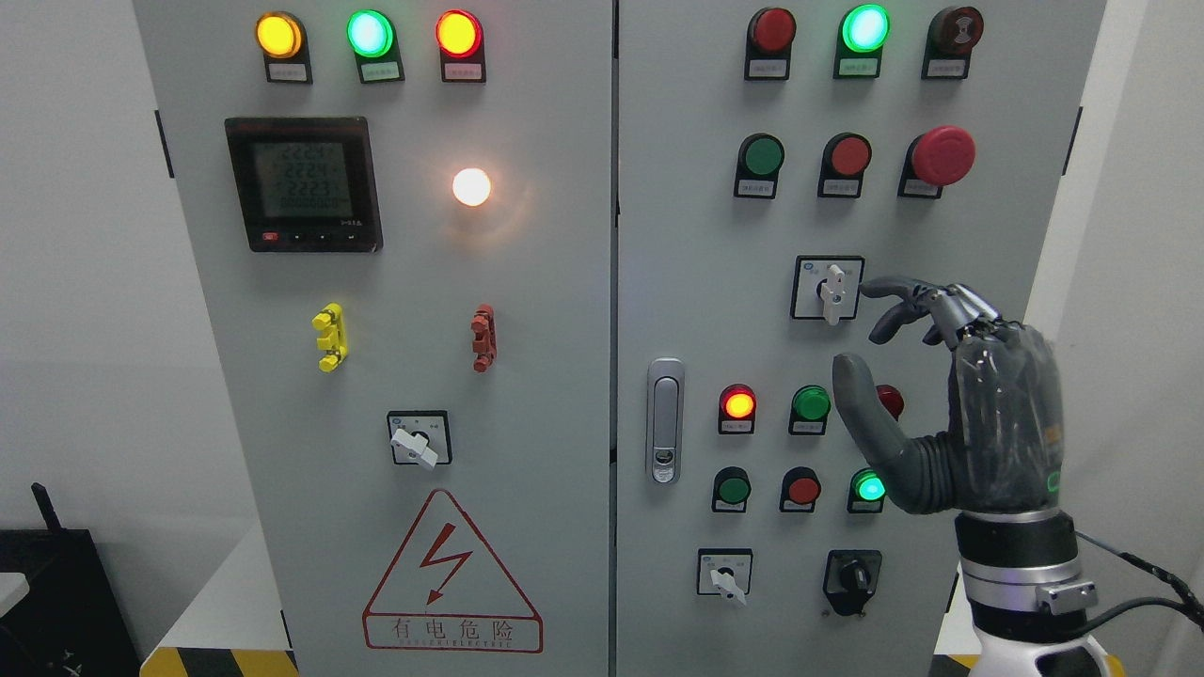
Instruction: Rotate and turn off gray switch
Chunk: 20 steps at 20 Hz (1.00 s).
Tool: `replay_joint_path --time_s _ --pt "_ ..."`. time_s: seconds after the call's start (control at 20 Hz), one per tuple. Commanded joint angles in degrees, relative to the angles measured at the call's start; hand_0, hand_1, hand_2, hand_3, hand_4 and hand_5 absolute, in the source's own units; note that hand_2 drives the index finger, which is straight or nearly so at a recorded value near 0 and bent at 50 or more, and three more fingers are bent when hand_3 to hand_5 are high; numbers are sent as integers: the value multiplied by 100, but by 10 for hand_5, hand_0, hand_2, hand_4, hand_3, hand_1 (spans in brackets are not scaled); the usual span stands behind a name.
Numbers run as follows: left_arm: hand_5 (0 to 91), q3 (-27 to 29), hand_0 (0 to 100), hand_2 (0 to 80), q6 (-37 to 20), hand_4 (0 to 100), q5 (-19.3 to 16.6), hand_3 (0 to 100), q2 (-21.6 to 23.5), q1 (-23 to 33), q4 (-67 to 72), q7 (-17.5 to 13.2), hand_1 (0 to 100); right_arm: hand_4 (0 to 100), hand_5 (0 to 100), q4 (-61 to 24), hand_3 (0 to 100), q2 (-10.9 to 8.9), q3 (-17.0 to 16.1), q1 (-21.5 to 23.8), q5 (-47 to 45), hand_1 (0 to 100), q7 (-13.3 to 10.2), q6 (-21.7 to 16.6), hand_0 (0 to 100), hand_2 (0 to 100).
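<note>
at lower right, nearest the camera, the right hand (pixel 950 404) rises on its silver wrist, palm toward the cabinet, fingers (pixel 903 293) spread and loosely curled, holding nothing. thumb (pixel 861 404) sticks up on the left, covering part of a red button (pixel 890 401). the index tip ends just right of the gray switch (pixel 830 290); can't tell if it touches the plate edge.

the gray switch sits mid-height on the right door (pixel 696 282), in a white square plate with a black border, handle upright, lower end slightly past the plate's bottom edge. bare door panel left of it and above it up to the green button (pixel 761 155), red button and red mushroom button (pixel 942 155). below it, the lit red lamp (pixel 738 403) and green button (pixel 811 403) row is close to the thumb.

door handle (pixel 665 420) near the seam between doors. left door carries a second switch (pixel 417 444) turned diagonal, the meter display (pixel 303 183), lit white lamp (pixel 471 186) and the warning triangle (pixel 451 578). top rows of lamps on both doors. white wall past the cabinet's right edge.
</note>
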Motion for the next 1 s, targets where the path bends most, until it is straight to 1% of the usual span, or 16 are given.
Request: replay_joint_path --time_s 0.0,0.15,0.3,0.4,0.5,0.6,0.95 --pt "0 44 120 0 -3 0 114 0 -4 -53 -141 -5 389 0 0 -325 66 -437 13 261 -5 0 110 -10 199 58" --pt "0 44 120 0 6 0 114 0 -4 -53 -141 4 389 0 0 -378 64 -464 -49 393 -14 0 102 -10 190 58" --pt "0 44 120 0 -3 0 114 0 -4 -53 -141 -5 389 0 0 -492 64 -411 -76 578 -32 0 75 -10 182 58" --pt "0 44 120 0 -3 0 114 0 -4 -53 -141 -5 389 0 0 -545 64 -332 -84 683 -23 0 84 -19 179 55" --pt "0 44 120 0 -3 0 114 0 5 -53 -141 -5 389 0 0 -589 64 -183 -137 719 -23 0 119 -19 174 45" --pt "0 44 120 0 -3 0 114 0 -4 -53 -141 -5 389 0 0 -598 64 -182 -155 798 -23 10 119 -27 170 40" --pt "0 44 120 0 -3 0 114 0 5 -53 -141 -5 389 0 0 -660 59 -183 -163 851 -23 45 110 -27 162 28"
